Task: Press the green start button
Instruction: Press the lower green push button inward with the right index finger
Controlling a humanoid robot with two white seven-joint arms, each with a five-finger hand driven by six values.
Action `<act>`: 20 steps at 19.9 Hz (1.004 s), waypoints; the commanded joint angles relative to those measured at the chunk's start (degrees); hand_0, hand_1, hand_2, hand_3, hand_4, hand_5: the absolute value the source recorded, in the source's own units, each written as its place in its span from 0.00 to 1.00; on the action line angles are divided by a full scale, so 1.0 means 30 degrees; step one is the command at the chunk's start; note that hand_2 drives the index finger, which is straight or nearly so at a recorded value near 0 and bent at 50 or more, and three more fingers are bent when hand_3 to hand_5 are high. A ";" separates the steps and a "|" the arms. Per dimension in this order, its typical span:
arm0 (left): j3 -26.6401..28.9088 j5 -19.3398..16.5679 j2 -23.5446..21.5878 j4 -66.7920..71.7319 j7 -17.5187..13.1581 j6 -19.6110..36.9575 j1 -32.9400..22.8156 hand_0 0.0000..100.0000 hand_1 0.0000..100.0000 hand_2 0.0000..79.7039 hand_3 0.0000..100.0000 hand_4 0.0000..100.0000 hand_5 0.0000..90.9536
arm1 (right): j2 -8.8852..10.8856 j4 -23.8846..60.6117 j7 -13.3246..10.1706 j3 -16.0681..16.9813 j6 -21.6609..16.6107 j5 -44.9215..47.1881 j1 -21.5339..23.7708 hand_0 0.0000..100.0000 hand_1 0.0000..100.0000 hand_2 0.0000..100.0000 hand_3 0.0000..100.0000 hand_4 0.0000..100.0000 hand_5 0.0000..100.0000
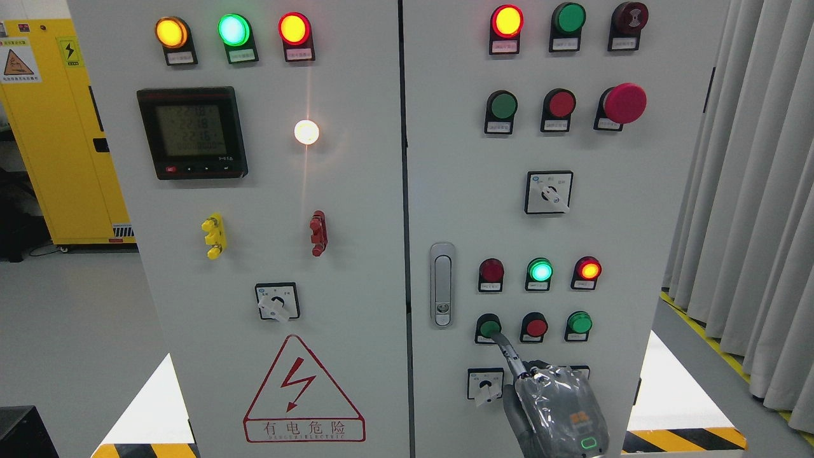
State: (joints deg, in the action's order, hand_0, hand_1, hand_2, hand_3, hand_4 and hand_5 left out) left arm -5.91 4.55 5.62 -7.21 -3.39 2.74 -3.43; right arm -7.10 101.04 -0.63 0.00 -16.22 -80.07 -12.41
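On the right cabinet door, a green push button sits leftmost in a row with a red button and another green button. My right hand, wrapped in clear plastic, comes up from the bottom edge. Its index finger is stretched out and its tip touches the lower right rim of the leftmost green button. The other fingers are curled in and hold nothing. Above the row, a green lamp and a red lamp are lit, and a dark red lamp is off.
A rotary switch sits just left of my hand, and the door handle stands left of the button row. Higher up are a selector switch and a red mushroom stop. Grey curtains hang at right.
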 commanded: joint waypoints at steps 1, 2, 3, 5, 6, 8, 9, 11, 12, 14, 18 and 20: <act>0.0009 0.0005 0.0000 0.0000 -0.0011 -0.0004 0.0000 0.12 0.56 0.00 0.00 0.00 0.00 | -0.0005 -0.0105 0.0091 0.0057 0.0014 -0.0001 -0.0025 0.88 0.92 0.00 0.76 0.79 0.92; 0.0009 0.0005 0.0000 0.0000 -0.0011 -0.0004 0.0000 0.12 0.56 0.00 0.00 0.00 0.00 | -0.0005 -0.0105 0.0091 0.0057 0.0014 -0.0001 -0.0054 0.88 0.92 0.00 0.76 0.79 0.92; 0.0009 0.0005 0.0000 0.0000 -0.0011 -0.0004 0.0000 0.12 0.56 0.00 0.00 0.00 0.00 | -0.0005 -0.0105 0.0091 0.0057 0.0014 -0.0001 -0.0083 0.88 0.92 0.00 0.76 0.79 0.92; 0.0009 0.0005 0.0000 0.0000 -0.0011 -0.0004 0.0000 0.12 0.56 0.00 0.00 0.00 0.00 | -0.0005 -0.0076 0.0091 0.0057 0.0014 -0.0001 -0.0200 0.88 0.92 0.00 0.76 0.79 0.92; -0.0020 0.0005 0.0000 0.0000 -0.0011 -0.0004 0.0000 0.12 0.56 0.00 0.00 0.00 0.00 | -0.0005 -0.0076 0.0091 0.0057 0.0014 -0.0001 -0.0230 0.88 0.92 0.00 0.76 0.79 0.92; 0.0009 0.0005 0.0000 0.0000 -0.0011 -0.0004 0.0000 0.12 0.56 0.00 0.00 0.00 0.00 | -0.0005 -0.0105 0.0120 0.0057 0.0014 -0.0001 -0.0230 0.88 0.92 0.00 0.76 0.79 0.92; -0.0020 0.0005 0.0000 0.0000 -0.0011 -0.0004 0.0000 0.12 0.56 0.00 0.00 0.00 0.00 | -0.0005 -0.0105 0.0120 0.0057 0.0014 -0.0001 -0.0230 0.88 0.92 0.00 0.76 0.79 0.92; -0.0020 -0.0024 0.0000 0.0000 -0.0011 -0.0004 0.0000 0.12 0.56 0.00 0.00 0.00 0.00 | -0.0005 -0.0105 0.0120 0.0057 0.0014 -0.0001 -0.0230 0.88 0.91 0.00 0.76 0.79 0.92; -0.0021 0.0005 0.0000 0.0000 -0.0011 -0.0004 0.0000 0.12 0.56 0.00 0.00 0.00 0.00 | -0.0005 -0.0076 0.0120 0.0057 0.0014 -0.0001 -0.0230 0.88 0.91 0.00 0.76 0.79 0.92; -0.0021 -0.0024 0.0000 0.0000 -0.0011 -0.0004 0.0000 0.12 0.56 0.00 0.00 0.00 0.00 | -0.0005 -0.0105 0.0178 0.0028 0.0014 -0.0001 -0.0288 0.88 0.91 0.00 0.76 0.79 0.92; 0.0008 0.0005 0.0000 0.0000 -0.0011 -0.0004 0.0000 0.12 0.56 0.00 0.00 0.00 0.00 | -0.0005 -0.0135 0.0531 0.0057 0.0014 0.0028 -0.0318 0.88 0.91 0.00 0.76 0.79 0.92; -0.0020 -0.0024 0.0000 0.0000 -0.0011 -0.0004 0.0000 0.12 0.56 0.00 0.00 0.00 0.00 | -0.0005 -0.0135 0.0531 0.0057 0.0015 0.0028 -0.0318 0.88 0.91 0.00 0.76 0.79 0.92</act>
State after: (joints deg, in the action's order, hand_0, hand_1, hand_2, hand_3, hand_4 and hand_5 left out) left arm -5.93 4.53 5.62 -7.21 -3.39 2.74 -3.43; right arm -7.11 100.77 0.70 0.00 -16.21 -80.01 -13.23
